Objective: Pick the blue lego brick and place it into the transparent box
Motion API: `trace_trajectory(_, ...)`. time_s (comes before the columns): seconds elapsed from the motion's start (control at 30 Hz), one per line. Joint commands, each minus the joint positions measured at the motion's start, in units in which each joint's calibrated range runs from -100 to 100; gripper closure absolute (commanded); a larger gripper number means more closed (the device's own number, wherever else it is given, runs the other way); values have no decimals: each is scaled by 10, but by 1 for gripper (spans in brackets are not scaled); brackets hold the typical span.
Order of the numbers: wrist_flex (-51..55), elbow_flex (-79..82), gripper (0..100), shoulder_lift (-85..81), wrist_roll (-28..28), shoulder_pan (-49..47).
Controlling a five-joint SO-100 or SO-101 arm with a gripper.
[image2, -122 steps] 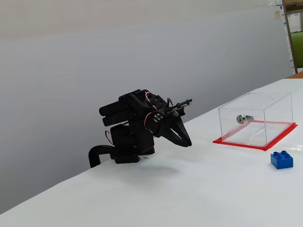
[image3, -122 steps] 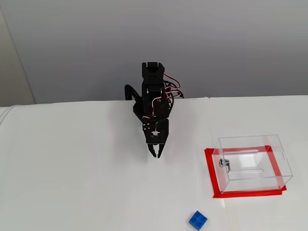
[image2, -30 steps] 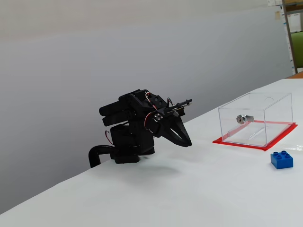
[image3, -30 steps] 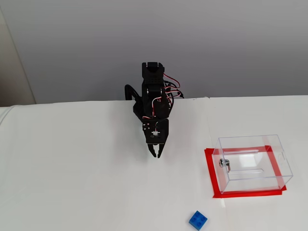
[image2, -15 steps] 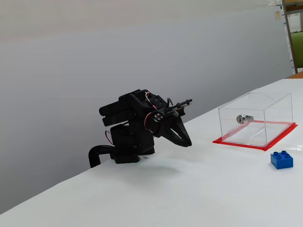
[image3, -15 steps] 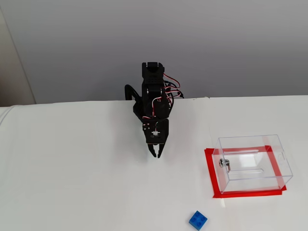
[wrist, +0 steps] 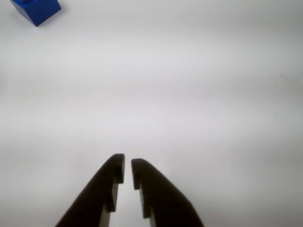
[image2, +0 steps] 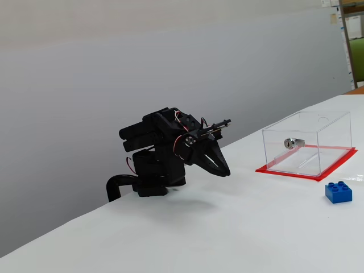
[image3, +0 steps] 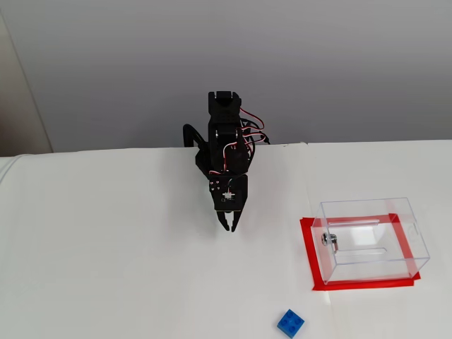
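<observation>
Nearest the front edge in a fixed view lies the blue lego brick (image3: 291,323), a small bright block with round studs on top, resting flat on the white tabletop (image3: 106,268), below and to the left of the transparent box (image3: 371,240) and apart from it. The box, taken as landmark, sits on its red base with a small silver cylinder (image3: 327,239) at its left wall. Farther back and left of the box, the folded arm (image3: 226,152) holds the hand (image3: 229,227) low over bare tabletop, its jaws almost together and gripping nothing. Nothing has changed over the last seconds: arm, brick and box sit as before, so I judge the reach has not begun.
</observation>
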Motion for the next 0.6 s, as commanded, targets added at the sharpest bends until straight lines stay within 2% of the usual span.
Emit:
trace_trajectory(0.0, -4, -26, 99, -3, -2, -4)
trace_trajectory(0.3, -2, -94, 98, 20, -2, -3)
trace_trajectory(0.57, -3, -235, 98, 190, -2, -2)
